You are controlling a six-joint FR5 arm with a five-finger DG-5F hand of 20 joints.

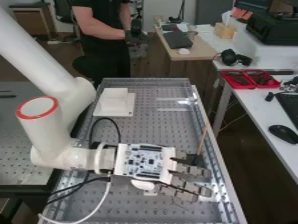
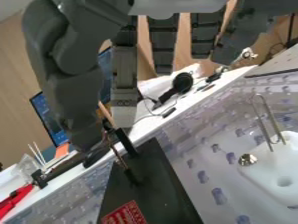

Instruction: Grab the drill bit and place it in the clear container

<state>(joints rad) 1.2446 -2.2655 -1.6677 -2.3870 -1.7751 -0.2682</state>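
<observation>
hand (image 1: 143, 162), grip: cannot tell | wrist view: metal prongs (image 2: 269, 120) at white block (image 2: 269, 172)

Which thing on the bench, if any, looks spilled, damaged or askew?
Nothing looks spilled or damaged. Only the wooden stick might seem askew: it slants upward beside the hand in the high view, though it may be meant to.

The arm (image 1: 52, 122) looks like smooth plastic or painted metal with a soft sheen. The hand (image 1: 191, 170) has a mostly matt finish. A thin stick (image 1: 203, 138) looks wooden. The slab (image 2: 151, 182) is smooth and matt, the knob (image 2: 247, 159) glossy metal, the prongs (image 2: 267, 118) shiny metal, the block (image 1: 115, 96) smooth, matt plastic.
</observation>
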